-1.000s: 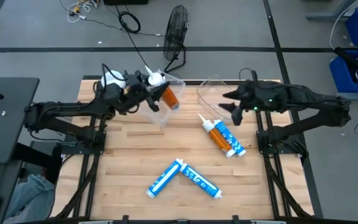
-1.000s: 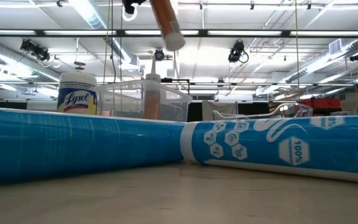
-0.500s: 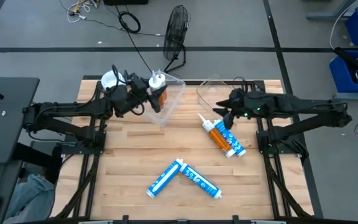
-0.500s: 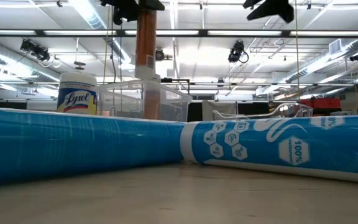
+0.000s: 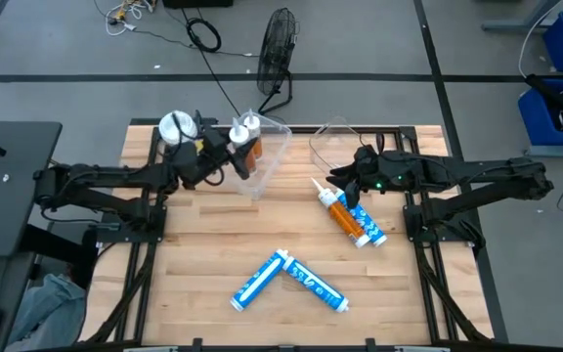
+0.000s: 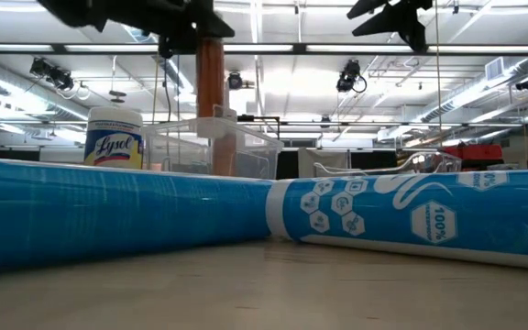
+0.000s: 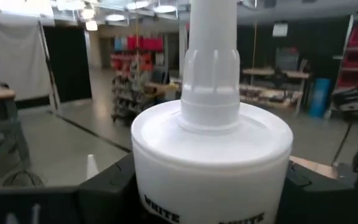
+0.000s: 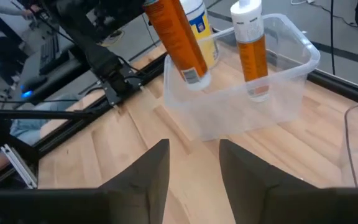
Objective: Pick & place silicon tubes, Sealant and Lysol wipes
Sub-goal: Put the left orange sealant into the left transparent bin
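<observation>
My left gripper point(image 5: 225, 147) is shut on an orange sealant tube point(image 8: 178, 38) with a white nozzle cap and holds it upright over the clear bin point(image 5: 265, 156) at the table's far side. A second orange tube point(image 8: 251, 51) stands in the bin. The Lysol wipes canister point(image 6: 115, 137) stands on its base left of the bin. My right gripper point(image 5: 345, 181) is open and empty above an orange tube point(image 5: 336, 208) and a blue-white tube point(image 5: 365, 223), which lie side by side on the table. My left gripper pinches the orange tube at its white capped upper end point(image 7: 210, 155), one finger on each side. The fingers come level from the table's left, across the tube. The tube hangs upright and clear of the table, with its lower end point(image 8: 197, 76) at the bin's rim.
Two blue-white tubes point(image 5: 262, 277) point(image 5: 316, 286) lie in a V near the table's front edge. A second clear container point(image 5: 335, 142) sits at the far right of the bin. A floor fan point(image 5: 278, 44) stands beyond the table's far edge.
My left gripper has turned the orange tube from tilted to upright, shifted it toward the bin's left side and come down a little. My right gripper has moved down and toward the table's left, over the orange tube lying on the table.
</observation>
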Tool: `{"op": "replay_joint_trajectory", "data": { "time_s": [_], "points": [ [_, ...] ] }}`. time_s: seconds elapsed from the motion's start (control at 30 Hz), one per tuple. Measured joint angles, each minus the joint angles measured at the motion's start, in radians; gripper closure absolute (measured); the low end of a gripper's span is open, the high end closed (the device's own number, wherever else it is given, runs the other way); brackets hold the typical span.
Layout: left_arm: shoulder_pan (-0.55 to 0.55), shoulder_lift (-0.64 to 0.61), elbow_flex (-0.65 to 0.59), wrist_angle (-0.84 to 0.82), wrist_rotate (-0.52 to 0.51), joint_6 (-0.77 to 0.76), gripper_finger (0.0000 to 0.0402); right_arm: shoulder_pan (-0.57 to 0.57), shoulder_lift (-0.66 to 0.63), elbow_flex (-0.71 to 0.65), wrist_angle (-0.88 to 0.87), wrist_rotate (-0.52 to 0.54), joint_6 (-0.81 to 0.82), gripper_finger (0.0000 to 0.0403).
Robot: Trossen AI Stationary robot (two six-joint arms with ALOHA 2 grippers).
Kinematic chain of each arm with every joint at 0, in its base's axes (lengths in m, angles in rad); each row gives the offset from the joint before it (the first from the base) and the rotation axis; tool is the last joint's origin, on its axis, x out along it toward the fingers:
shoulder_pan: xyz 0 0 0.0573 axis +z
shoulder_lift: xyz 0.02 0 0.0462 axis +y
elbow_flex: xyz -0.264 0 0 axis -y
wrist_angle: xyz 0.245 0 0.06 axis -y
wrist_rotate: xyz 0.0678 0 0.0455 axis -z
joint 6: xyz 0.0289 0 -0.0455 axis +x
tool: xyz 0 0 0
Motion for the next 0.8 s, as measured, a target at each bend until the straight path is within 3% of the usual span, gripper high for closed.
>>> {"op": "replay_joint_trajectory", "data": {
  "time_s": [0.5,0.8],
  "points": [
    [0.082,0.012,-0.145,0.073,0.008,0.003,0.0188,0.0,0.004,0.0,0.007,0.009,0.02,0.0266],
    [0.119,0.039,-0.263,0.273,0.057,-0.046,0.0187,0.0,0.036,0.0,0.012,0.008,0.038,0.0266]
  ]
}}
